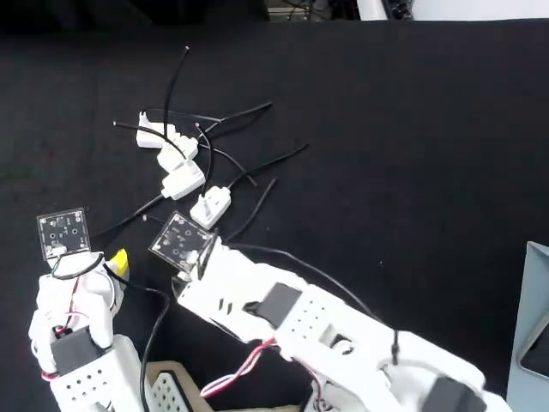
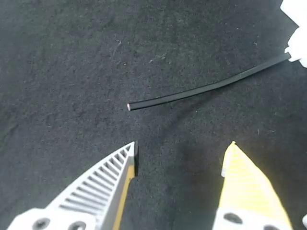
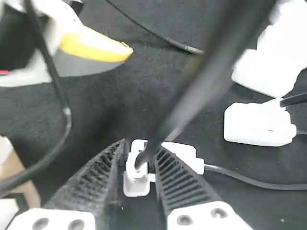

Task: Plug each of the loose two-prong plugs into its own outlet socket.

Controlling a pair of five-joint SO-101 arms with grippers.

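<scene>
1. The right claw [image 3: 140, 151] is pinched shut on a white two-prong plug [image 3: 135, 179], low over the black worktop [image 1: 412, 129].
2. Just beside this plug lies a white block [image 3: 180, 152], possibly its socket.
3. The plug's long axis seems to run along the claw's fingers. Its black cord [image 3: 201, 81] rises towards the wrist, and the prongs are hidden.
4. Risk: the stiff cord could twist the plug in the grip, so the prongs miss, or the loose block could slide.
5. The left claw [image 2: 183, 143], near the plug, gapes wide and empty over a stray cord end [image 2: 130, 106], which it could snag.
</scene>
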